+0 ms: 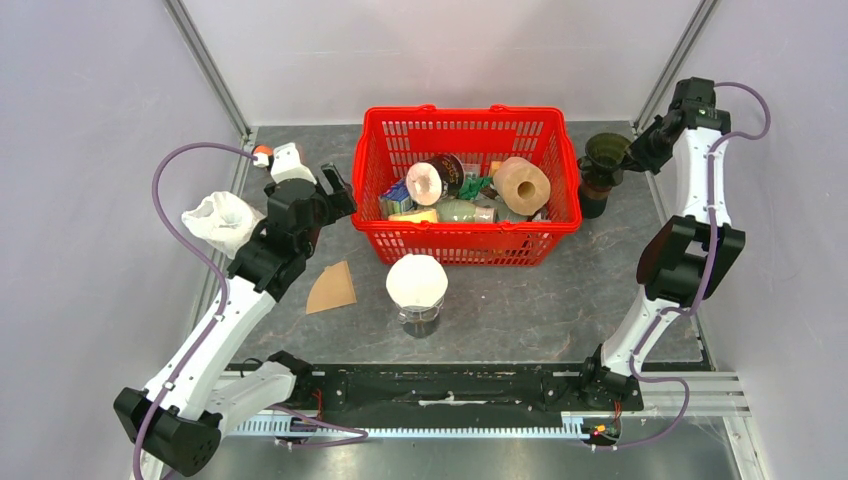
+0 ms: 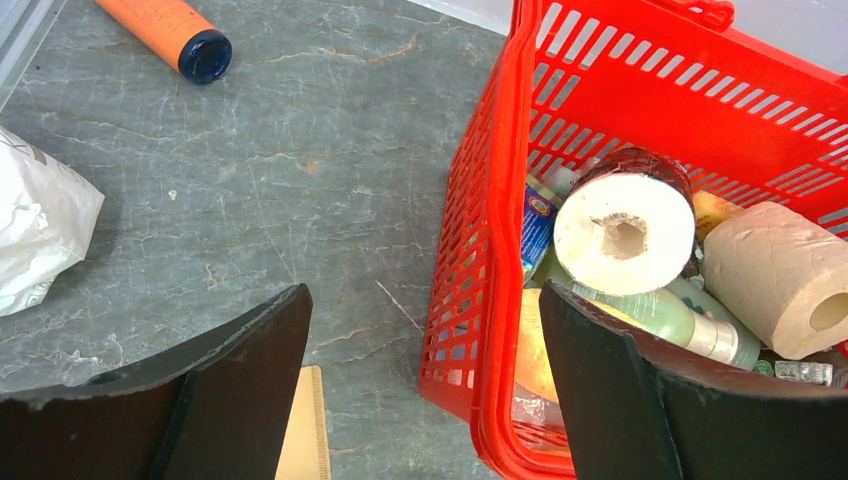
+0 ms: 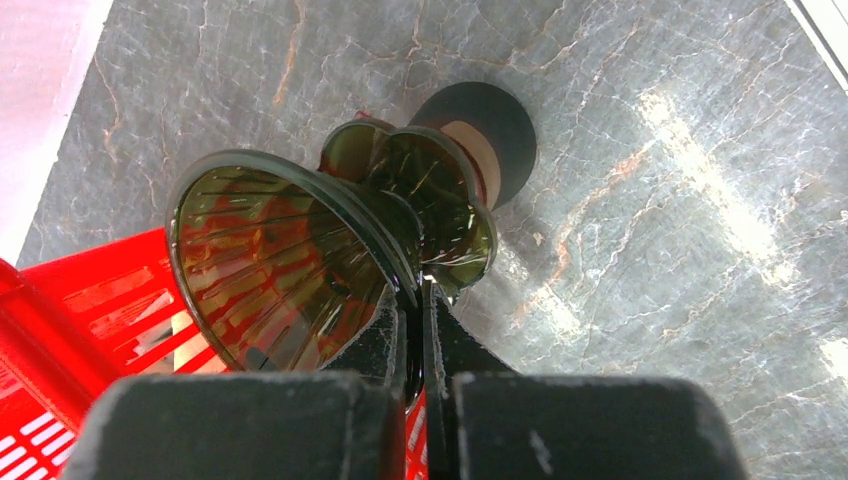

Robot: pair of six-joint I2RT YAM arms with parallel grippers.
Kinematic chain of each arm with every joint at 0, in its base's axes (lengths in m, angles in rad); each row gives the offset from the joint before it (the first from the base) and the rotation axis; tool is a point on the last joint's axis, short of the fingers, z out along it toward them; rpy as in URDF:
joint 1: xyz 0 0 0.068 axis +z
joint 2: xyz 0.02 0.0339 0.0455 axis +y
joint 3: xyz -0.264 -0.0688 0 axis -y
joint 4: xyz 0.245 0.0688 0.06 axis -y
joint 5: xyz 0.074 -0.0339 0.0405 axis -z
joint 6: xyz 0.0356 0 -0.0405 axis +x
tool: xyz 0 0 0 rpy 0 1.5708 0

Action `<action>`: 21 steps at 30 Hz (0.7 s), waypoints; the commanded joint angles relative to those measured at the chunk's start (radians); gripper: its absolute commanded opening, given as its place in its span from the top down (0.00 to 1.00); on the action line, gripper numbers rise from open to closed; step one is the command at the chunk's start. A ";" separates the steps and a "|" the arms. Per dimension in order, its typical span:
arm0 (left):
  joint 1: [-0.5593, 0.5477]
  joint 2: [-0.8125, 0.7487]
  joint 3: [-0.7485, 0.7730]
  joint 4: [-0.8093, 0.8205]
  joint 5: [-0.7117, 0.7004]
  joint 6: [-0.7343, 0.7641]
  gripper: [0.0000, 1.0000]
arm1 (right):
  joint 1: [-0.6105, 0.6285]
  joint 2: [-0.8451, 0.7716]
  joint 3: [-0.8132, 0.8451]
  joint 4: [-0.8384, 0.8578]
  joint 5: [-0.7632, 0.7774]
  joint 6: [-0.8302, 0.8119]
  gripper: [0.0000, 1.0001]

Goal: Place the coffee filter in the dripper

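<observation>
While the right gripper clamps the dark dripper at the red basket's three o'clock, the left gripper gapes at nine, the brown filter lying flat at its six; basket labels blur.

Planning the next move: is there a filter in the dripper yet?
Empty. The dripper shows bare ribbed inner walls in the right wrist view; the brown filter lies flat on the table.
</observation>
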 commanded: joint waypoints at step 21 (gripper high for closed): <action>0.002 -0.005 0.005 0.033 -0.006 -0.040 0.09 | -0.012 -0.063 -0.052 0.074 0.020 0.029 0.62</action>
